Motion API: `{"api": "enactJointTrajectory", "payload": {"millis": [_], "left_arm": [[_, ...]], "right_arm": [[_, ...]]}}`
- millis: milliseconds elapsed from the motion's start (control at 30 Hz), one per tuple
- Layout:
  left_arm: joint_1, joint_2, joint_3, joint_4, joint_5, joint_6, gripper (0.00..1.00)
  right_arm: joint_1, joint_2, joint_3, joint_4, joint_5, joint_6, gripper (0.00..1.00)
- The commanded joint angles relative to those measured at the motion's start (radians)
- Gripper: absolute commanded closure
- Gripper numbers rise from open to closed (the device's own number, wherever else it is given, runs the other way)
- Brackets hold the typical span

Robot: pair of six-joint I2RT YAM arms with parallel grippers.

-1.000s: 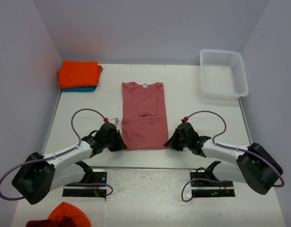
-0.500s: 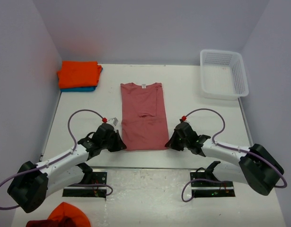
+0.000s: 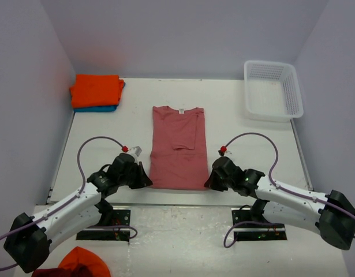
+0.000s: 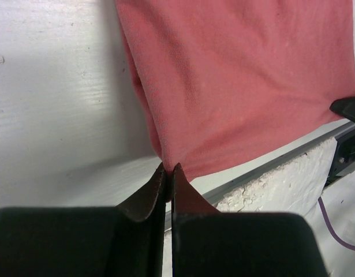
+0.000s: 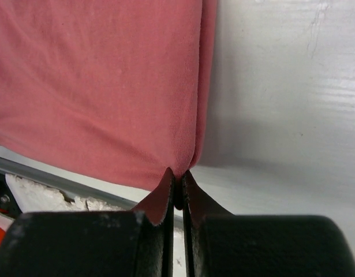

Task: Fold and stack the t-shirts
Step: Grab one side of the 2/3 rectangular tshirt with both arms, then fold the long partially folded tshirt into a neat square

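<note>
The dusty salmon-red cloth t-shirt lies narrowed lengthwise in the middle of the tabletop, with its hem toward the arms. The left claw pinches the near-left hem corner and the right claw the near-right, probably so both corners rise together for a crosswise fold. A bright orange tee sits atop a teal-blue tee at the far left.

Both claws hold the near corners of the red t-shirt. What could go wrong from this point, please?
The left claw and right claw pinch only the very corner tips of the salmon-red t-shirt; the cloth might slip out when lifted. The folded-in sleeve lies loose on top and could fall open, spoiling the fold.
</note>
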Motion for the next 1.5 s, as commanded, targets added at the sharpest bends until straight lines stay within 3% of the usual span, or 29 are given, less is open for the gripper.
{"api": "enactJointTrajectory", "payload": {"millis": [0, 533, 700, 833, 1000, 1333, 1467], "left_arm": [[-0.007, -0.035, 0.018, -0.064, 0.003, 0.011, 1.00], [-0.014, -0.134, 0.038, -0.139, -0.009, -0.004, 1.00], [-0.014, -0.114, 0.120, -0.125, -0.075, 0.002, 1.00], [-0.014, 0.048, 0.336, -0.108, -0.158, 0.068, 1.00], [0.012, 0.297, 0.588, -0.066, -0.256, 0.169, 1.00], [0.260, 0.843, 0.951, 0.085, -0.173, 0.310, 1.00], [0.332, 1.067, 1.077, 0.169, -0.094, 0.364, 1.00]], "right_arm": [[0.047, -0.012, 0.045, -0.130, 0.110, 0.036, 1.00], [0.101, -0.040, 0.083, -0.209, 0.184, 0.064, 1.00], [0.100, 0.000, 0.237, -0.290, 0.266, -0.016, 1.00], [0.052, 0.107, 0.399, -0.310, 0.306, -0.122, 1.00], [-0.118, 0.254, 0.607, -0.259, 0.270, -0.315, 1.00], [-0.418, 0.714, 1.020, -0.184, 0.034, -0.600, 1.00], [-0.501, 1.049, 1.320, -0.182, -0.092, -0.685, 1.00]]}}
